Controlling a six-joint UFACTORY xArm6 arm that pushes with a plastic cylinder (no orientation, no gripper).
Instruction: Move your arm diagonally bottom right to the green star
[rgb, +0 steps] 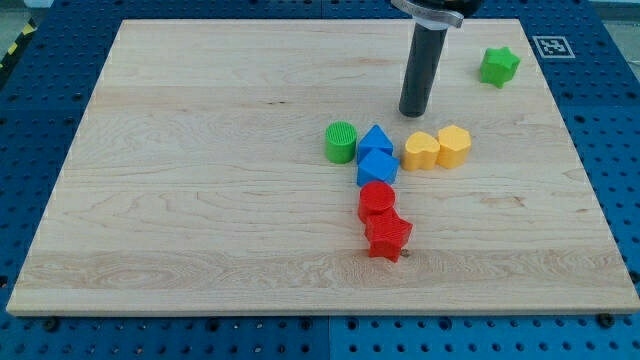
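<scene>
The green star lies near the view's top right corner of the wooden board. My tip is the lower end of a dark rod that comes down from the view's top. It rests on the board to the left of and a little below the green star, well apart from it. It stands just above the yellow heart and to the upper right of the blue triangle.
A green cylinder sits left of the blue triangle. A blue block, a red cylinder and a red star run downward in a line. A yellow hexagon touches the yellow heart. A fiducial marker lies off the board's top right.
</scene>
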